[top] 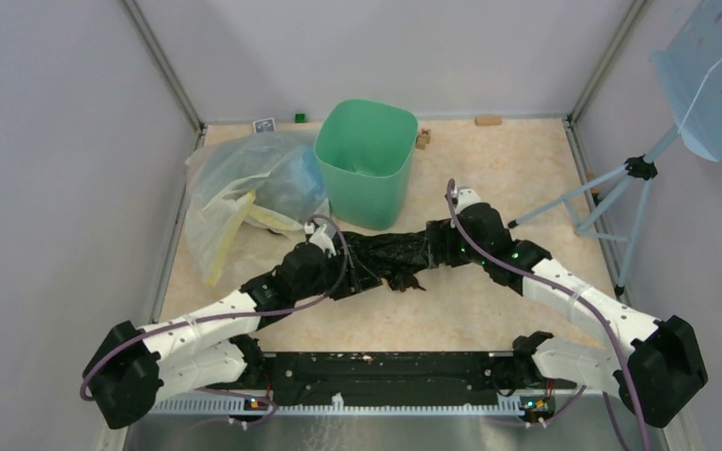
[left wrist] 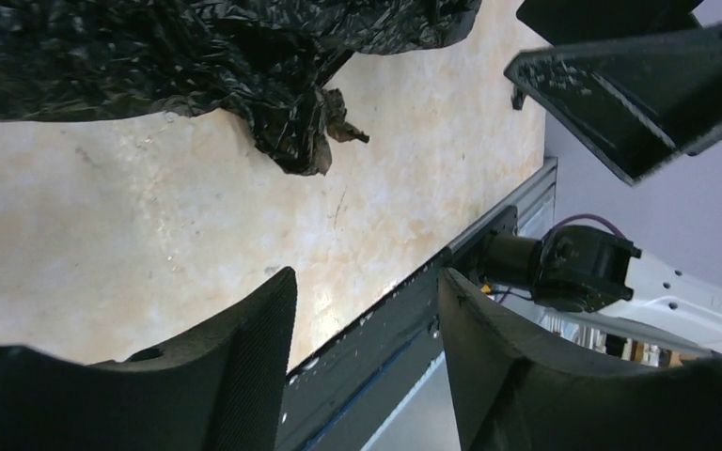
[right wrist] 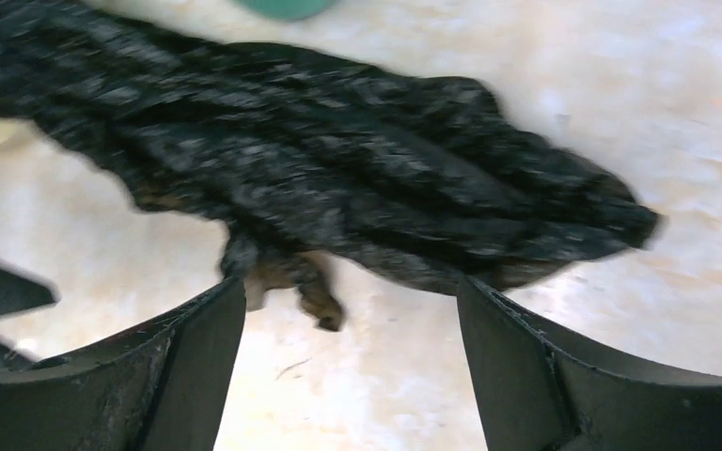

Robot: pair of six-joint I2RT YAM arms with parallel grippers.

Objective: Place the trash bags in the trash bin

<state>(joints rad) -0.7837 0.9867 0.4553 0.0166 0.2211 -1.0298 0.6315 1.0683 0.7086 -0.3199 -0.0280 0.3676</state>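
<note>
While the bag (top: 390,258) lay on the surface (top: 489,169) by the bin (top: 362,202), the left tool (left wrist: 367,282) and right tool (right wrist: 353,287) stood spread.

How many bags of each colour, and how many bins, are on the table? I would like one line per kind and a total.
Black trash bag: 1
Clear bag: 1
Green trash bin: 1
Total: 3

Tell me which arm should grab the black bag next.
Right, probably: the right gripper is open, squarely facing the black bag. The left gripper is over bare table, bag off to one side.
</note>
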